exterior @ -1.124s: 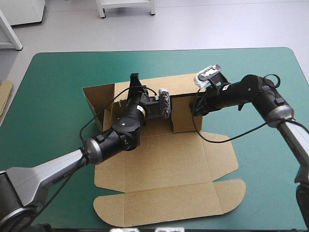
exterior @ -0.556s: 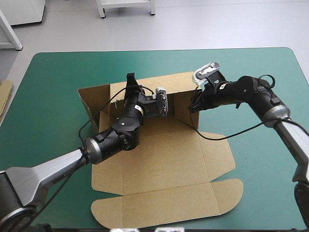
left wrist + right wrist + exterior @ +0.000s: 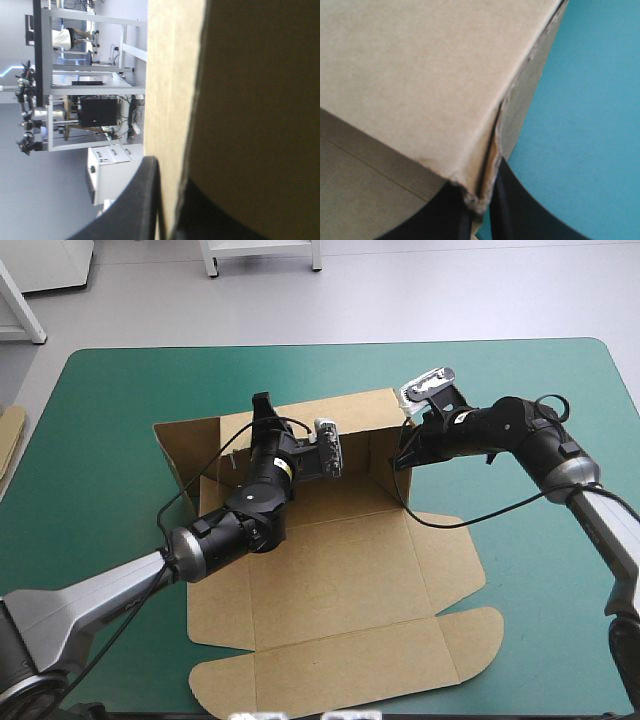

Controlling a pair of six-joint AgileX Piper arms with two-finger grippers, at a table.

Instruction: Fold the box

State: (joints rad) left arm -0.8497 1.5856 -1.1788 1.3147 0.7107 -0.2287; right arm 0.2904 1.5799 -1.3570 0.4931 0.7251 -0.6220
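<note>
Box of cut brown board (image 3: 340,570) lies around the middle of the teal-green counter (image 3: 110,390), partly raised. Its far wall (image 3: 345,425) stands up. A side panel (image 3: 190,455) at the wall's left end leans outward, and a shorter flap (image 3: 385,470) at the right end stands turned toward the near side. The lid with its rounded tuck flap (image 3: 350,665) lies flat toward the near edge.

The left end effector (image 3: 263,408), two broad black fingers, is clamped over the top edge of the far wall near its left end. Its wrist view shows the sheet pinched between them, one finger on each face. The right end effector (image 3: 402,458) is likewise closed on the board at the wall's right-hand corner. Its wrist view shows the fingers nipping the very corner, where two layers of board meet.

By my reading, the step in hand is raising and squaring the far wall with its end flaps. The next move calls for bringing the wall fully upright and turning the left panel in to match the right, so the side walls can be folded and tucked. The corner grip looks slight, so it may slip or crush the board if pulled hard.
</note>
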